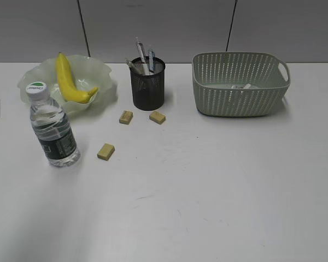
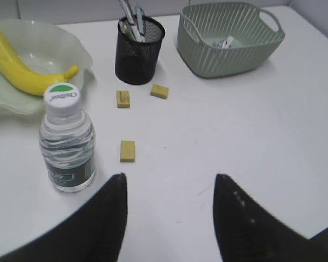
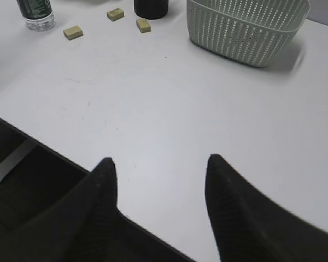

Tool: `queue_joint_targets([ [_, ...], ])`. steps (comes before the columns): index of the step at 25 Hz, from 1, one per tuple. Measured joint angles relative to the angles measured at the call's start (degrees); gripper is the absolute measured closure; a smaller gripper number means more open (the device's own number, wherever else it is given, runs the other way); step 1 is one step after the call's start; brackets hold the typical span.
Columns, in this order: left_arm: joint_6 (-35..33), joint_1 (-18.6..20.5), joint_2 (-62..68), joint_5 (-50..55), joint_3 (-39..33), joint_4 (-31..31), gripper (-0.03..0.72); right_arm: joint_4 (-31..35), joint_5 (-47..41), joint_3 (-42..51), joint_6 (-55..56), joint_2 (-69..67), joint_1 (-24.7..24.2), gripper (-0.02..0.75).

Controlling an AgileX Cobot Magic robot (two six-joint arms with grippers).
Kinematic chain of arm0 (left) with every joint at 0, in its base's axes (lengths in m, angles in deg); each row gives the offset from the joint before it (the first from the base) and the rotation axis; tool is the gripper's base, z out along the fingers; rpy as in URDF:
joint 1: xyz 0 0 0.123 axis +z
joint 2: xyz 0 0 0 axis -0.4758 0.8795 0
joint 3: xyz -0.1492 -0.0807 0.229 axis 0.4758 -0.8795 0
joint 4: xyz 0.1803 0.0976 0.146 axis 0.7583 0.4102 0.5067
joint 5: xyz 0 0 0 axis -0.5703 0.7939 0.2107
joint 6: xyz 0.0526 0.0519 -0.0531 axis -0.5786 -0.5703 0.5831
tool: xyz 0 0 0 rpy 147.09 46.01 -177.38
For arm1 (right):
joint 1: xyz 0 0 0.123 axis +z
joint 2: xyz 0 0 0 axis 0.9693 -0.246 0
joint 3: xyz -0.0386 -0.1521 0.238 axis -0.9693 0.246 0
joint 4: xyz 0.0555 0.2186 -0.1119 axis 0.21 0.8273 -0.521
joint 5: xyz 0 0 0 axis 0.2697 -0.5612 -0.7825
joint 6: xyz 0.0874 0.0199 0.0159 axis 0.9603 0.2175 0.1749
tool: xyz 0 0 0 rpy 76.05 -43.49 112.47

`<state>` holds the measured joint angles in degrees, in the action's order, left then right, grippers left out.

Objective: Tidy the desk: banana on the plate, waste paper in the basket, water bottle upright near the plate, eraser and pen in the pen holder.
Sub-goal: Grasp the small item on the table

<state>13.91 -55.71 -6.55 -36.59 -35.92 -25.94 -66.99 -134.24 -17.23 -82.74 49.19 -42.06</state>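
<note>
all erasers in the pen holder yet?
No, three erasers lie on the desk outside the pen holder, which shows only pens.

In my right wrist view the water bottle [image 3: 35, 13] and pen holder [image 3: 151, 8] are cut by the top edge (only their bases show).
</note>
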Motion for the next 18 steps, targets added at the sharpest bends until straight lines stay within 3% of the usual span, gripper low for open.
queue_joint_targets([
  [7,-3.4,-0.5,23.8,-0.9,12.1,-1.6,0.310,0.0,1.4,0.5,0.1,0.0,0.0,0.320],
  [12,-3.6,-4.1,36.7,-0.5,23.4,1.3,0.310,0.0,1.4,0.5,0.1,0.0,0.0,0.319],
  [18,-2.8,-5.6,53.2,11.0,39.5,2.2,0.310,0.0,1.4,0.5,0.1,0.0,0.0,0.320],
])
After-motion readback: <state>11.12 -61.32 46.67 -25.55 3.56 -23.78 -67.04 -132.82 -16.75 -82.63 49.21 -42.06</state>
